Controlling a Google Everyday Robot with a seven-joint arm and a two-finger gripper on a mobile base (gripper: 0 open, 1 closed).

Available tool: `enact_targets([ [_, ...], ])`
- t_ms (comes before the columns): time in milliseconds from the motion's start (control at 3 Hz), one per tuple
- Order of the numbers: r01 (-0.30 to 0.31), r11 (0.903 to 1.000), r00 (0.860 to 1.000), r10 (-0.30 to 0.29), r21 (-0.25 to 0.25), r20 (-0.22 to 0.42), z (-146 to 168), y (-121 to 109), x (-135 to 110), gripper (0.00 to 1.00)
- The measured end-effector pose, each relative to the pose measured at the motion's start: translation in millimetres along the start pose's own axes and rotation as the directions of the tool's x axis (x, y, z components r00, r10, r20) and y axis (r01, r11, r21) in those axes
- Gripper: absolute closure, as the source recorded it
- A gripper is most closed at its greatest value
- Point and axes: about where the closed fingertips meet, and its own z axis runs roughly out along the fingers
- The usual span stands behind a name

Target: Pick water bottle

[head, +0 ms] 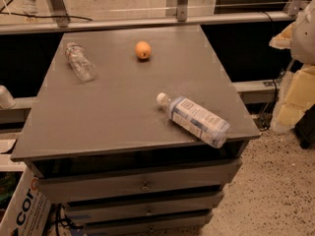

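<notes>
Water bottle (80, 62) lying far-left on cabinet top (113, 107), untouched; hand at right edge of frame, grip cannot tell.

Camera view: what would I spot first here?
The big clear plastic bottle with a white-and-blue label lying at the grey table's near right corner, and the small round orange fruit at the back. The slim crinkled clear water bottle lies far left; the pale gripper hangs beyond the table's right side.
</notes>
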Motion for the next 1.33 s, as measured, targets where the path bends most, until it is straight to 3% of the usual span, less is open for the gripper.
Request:
enact_targets([
  [333, 0.001, 1.0, 1.0, -0.001, 0.003, 0.003, -1, 0, -1, 0.0],
  [667, -0.002, 1.0, 0.997, 0.002, 0.004, 0.083, 1, 4, -23, 0.0],
  [1000, -0.008, 1.0, 0.981, 0.007, 0.002, 0.196, 7, 9, -63, 0.0],
  [1333, -0.009, 0.9996, 0.955, 0.016, -0.026, 0.295, 21, 12, -103, 0.0],
])
